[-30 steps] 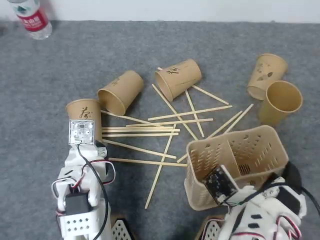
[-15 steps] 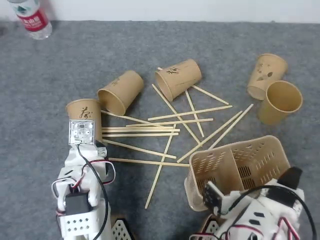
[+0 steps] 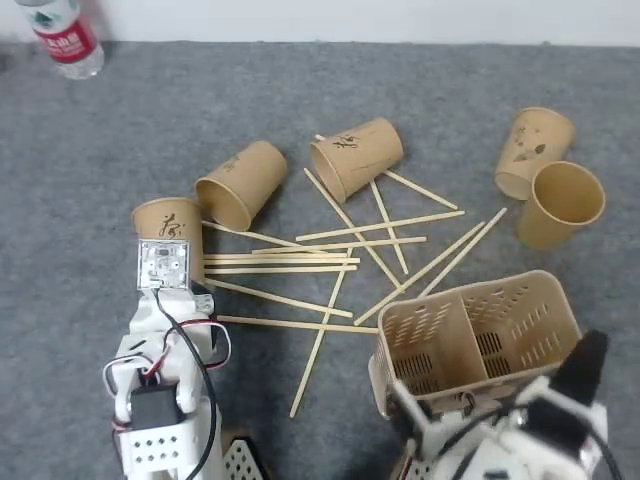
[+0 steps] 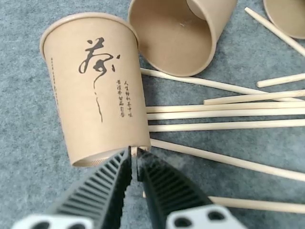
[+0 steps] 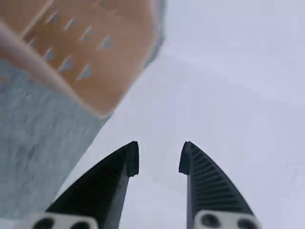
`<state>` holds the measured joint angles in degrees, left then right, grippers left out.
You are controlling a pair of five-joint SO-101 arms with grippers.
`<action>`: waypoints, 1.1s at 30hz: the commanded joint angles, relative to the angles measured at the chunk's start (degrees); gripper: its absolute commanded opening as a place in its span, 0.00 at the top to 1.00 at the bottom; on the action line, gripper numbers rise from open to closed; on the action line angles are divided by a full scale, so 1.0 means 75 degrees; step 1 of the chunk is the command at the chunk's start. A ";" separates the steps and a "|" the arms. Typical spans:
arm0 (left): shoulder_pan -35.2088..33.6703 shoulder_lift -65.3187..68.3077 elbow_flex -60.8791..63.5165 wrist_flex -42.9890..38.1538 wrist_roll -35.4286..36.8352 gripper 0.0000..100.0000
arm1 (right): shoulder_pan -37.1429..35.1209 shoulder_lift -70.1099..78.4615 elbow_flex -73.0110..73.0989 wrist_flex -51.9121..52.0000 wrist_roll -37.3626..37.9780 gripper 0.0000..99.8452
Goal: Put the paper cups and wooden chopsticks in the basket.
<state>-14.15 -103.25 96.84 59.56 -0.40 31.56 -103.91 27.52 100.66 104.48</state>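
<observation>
Cup point(image 4: 95, 90) is gripped by left pincer point(image 4: 134, 155); right pincer point(image 5: 158, 160) is held open. Transfer to the adjacent basket point(image 3: 430, 345) is judged necessary.

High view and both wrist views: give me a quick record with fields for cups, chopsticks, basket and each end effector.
cups: five paper cups on the grey surface, none in the basket
chopsticks: wooden chopsticks scattered loose between the cups, none in the basket
basket: two compartments, both look empty
left end effector: shut, tips at the base edge of the nearest cup
right end effector: open, holding nothing
other: bottle at the far edge
</observation>
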 commanded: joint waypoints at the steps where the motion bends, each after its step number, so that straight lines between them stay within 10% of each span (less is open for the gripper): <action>1: 0.0023 -0.0141 -0.0064 -0.0141 -0.0059 0.99 | -0.0779 0.0029 -0.1008 0.0229 -0.1547 0.88; 13: 0.0023 -0.0141 -0.0064 -0.0141 -0.0059 0.99 | 0.0135 0.0217 0.1348 -0.2585 -0.7174 0.84; 33: 0.0023 -0.0141 -0.0064 -0.0129 -0.0059 0.99 | -0.1049 0.6722 -0.2227 0.0311 -1.0045 0.83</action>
<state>-14.15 -103.25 96.84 59.56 -0.40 23.74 -61.10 11.87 100.66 30.11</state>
